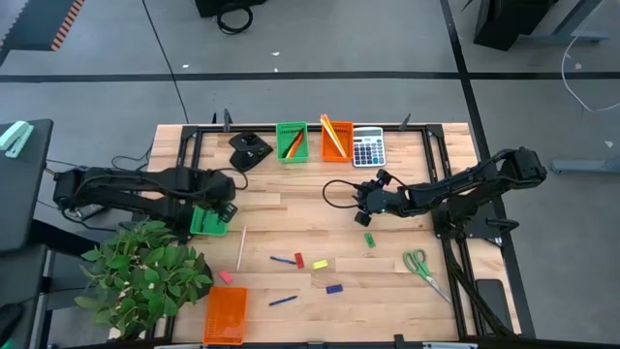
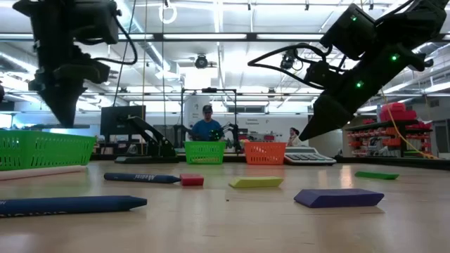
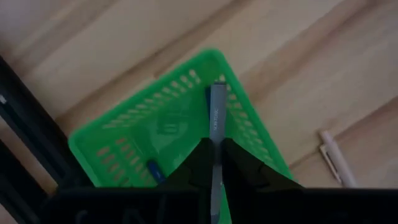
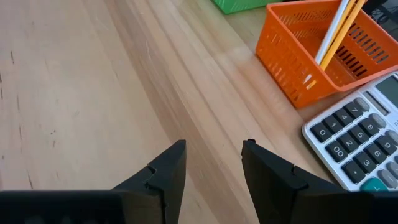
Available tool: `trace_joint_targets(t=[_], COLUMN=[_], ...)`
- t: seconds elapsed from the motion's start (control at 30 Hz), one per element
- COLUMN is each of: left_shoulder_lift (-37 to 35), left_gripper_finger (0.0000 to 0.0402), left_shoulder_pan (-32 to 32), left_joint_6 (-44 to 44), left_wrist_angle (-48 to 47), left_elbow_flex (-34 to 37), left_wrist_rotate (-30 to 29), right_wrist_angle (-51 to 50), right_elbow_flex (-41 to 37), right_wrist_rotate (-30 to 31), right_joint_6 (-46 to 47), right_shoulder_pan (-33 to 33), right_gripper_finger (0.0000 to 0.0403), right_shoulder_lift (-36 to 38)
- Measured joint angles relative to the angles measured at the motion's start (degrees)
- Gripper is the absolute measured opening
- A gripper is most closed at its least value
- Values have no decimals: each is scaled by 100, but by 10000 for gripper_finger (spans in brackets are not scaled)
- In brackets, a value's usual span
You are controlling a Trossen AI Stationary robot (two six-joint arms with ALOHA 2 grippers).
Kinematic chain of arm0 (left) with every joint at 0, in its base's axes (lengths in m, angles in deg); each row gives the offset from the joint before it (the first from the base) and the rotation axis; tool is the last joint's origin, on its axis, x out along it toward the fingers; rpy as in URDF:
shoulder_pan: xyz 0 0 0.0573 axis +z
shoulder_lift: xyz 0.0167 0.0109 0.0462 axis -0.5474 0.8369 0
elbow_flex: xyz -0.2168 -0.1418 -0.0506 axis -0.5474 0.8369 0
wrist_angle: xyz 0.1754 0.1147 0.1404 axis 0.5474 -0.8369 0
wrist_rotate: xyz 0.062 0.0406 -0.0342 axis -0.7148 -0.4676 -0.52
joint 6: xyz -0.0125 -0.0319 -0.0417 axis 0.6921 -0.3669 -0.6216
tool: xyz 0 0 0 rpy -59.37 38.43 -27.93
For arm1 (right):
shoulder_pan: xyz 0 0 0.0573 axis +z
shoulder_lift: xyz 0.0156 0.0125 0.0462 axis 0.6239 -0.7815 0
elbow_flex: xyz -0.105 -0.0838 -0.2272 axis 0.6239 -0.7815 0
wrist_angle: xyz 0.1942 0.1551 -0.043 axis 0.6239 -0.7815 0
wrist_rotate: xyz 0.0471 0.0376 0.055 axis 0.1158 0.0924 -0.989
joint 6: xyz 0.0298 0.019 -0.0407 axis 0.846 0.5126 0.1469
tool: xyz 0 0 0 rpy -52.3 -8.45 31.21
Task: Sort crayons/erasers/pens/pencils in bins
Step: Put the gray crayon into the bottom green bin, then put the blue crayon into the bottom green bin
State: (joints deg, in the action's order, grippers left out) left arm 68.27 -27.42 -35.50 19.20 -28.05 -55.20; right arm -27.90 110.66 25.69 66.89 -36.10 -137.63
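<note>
Left wrist view shows the left gripper clamped on a grey-blue pen, which hangs over a green bin with another blue pen lying inside. From overhead, that bin sits at nine o'clock on the table. The right gripper, fingers apart and holding nothing, hovers just right of centre. At twelve o'clock stand a second green bin, an orange bin with pencils, and a calculator. Erasers and loose pens lie toward six o'clock, an orange bin at seven.
</note>
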Motion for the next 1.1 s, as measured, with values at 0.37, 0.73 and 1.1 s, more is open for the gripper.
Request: trace_joint_targets(t=[0.37, 0.73, 1.1], left_shoulder_lift=[0, 0, 0], left_gripper_finger=[73, 160, 127], left_shoulder_pan=[-677, -893, -1372], left_joint_6=[-928, -942, 273], left_wrist_angle=[-287, -84, 532], left_elbow_flex=[147, 107, -748], left_wrist_rotate=[-6, -11, -892], right_wrist_angle=[-21, -19, 77], right_elbow_flex=[-1, -2, -2], right_wrist_rotate=[-1, -2, -2], right_joint_6=[22, 4, 0], right_shoulder_pan=[4, 4, 2], right_gripper_finger=[162, 162, 162], right_shoulder_lift=[0, 0, 0])
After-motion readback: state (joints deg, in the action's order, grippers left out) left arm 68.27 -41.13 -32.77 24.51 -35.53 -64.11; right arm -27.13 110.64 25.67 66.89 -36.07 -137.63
